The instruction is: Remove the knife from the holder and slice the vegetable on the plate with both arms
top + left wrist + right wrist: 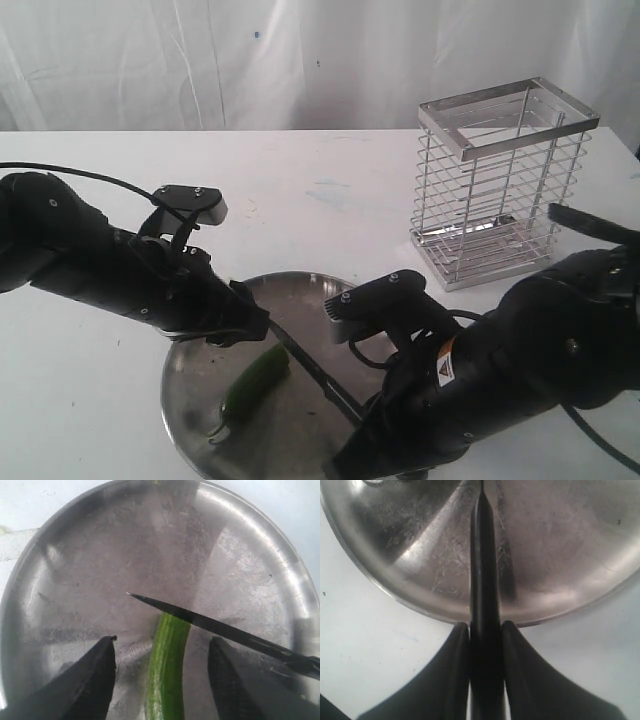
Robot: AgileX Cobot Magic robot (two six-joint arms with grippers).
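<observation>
Knife (482, 580) clamped in my right gripper (486, 630), blade crossing vegetable (167, 680) | left gripper (162, 647) spread wide astride it | pin it first, then press straight down.

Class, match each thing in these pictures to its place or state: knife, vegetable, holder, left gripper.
Things:
1 knife
2 vegetable
3 holder
4 left gripper

Places or states:
A jaws open
B lying on the plate
C clamped in the right gripper
D upright on the table, off the plate

Pairs: 1-C; 2-B; 3-D; 4-A
</observation>
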